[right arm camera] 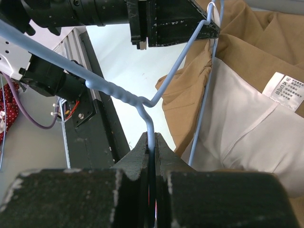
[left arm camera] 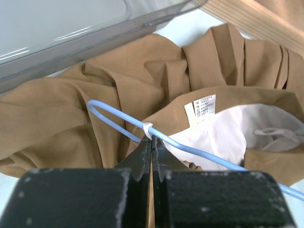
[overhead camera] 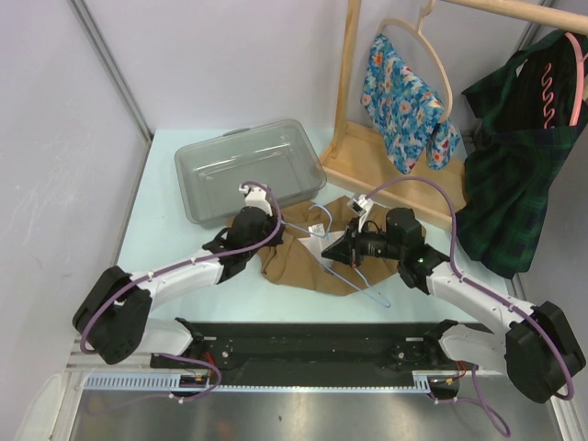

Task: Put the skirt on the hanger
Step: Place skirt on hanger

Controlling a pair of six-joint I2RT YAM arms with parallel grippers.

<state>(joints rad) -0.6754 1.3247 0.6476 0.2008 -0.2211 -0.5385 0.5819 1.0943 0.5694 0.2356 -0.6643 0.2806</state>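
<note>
The tan skirt (overhead camera: 299,266) lies crumpled on the table, its white lining (left arm camera: 228,137) and label showing inside the waistband. A thin blue wire hanger (overhead camera: 370,288) lies across it. My left gripper (left arm camera: 151,138) is shut, its tips pinching the edge of the skirt's (left arm camera: 57,118) waistband right under the hanger's (left arm camera: 118,122) looped end with its white wrap. My right gripper (right arm camera: 151,136) is shut on the hanger's (right arm camera: 118,92) neck just below the twisted wire. In the right wrist view the left gripper (right arm camera: 214,29) meets the hanger's far corner at the skirt (right arm camera: 256,42).
A clear grey bin (overhead camera: 248,165) stands just behind the skirt. A wooden rack (overhead camera: 349,83) at the back right carries a floral garment (overhead camera: 400,101) and a dark plaid one (overhead camera: 514,175). A black rail (overhead camera: 312,344) runs along the near edge.
</note>
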